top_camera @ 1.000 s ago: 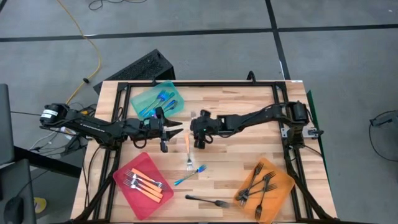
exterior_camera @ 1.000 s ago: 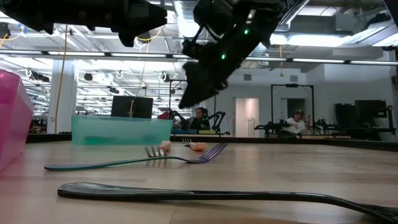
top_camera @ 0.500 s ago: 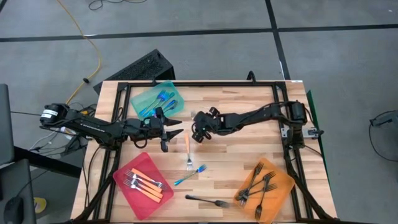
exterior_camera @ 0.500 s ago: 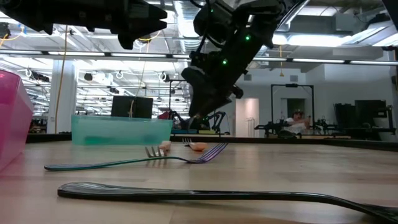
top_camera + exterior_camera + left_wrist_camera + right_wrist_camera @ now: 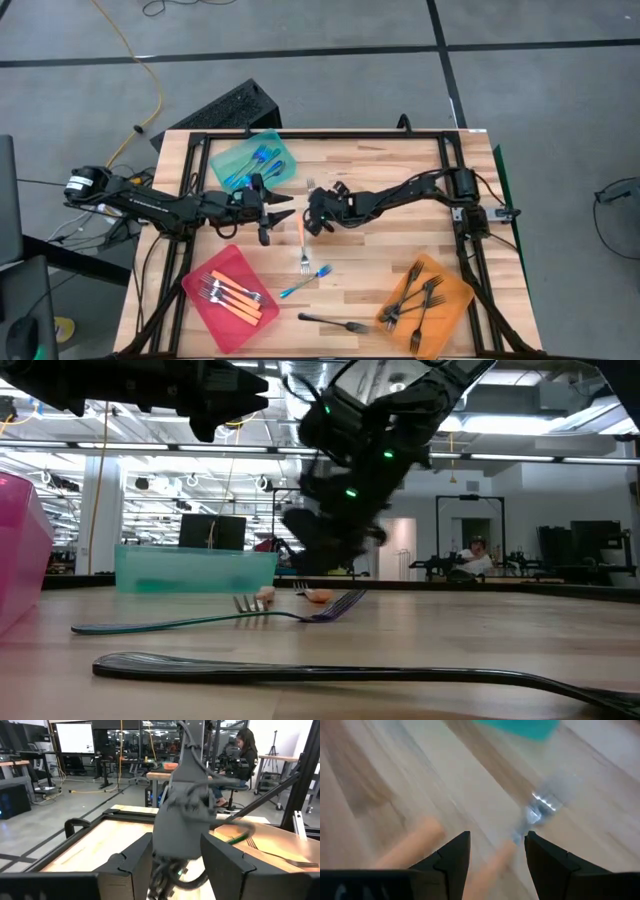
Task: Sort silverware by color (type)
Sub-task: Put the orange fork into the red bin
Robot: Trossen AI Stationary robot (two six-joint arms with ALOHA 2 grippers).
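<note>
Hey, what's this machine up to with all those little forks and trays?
It is sorting forks by kind into trays. The right gripper, fingers open, is over an orange-handled fork at mid-table, seemingly about to pick it up. The left gripper, also open, waits beside it. A blue fork and a black fork lie loose; others sit in the teal tray, red tray and orange tray.

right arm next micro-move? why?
Probably lower the right gripper onto the orange-handled fork and close. Its fingers stand open with the orange handle between them in the wrist view, and the fork lies loose mid-table, outside the red tray that holds the other orange-handled forks. The left gripper, also open, waits beside it.
</note>
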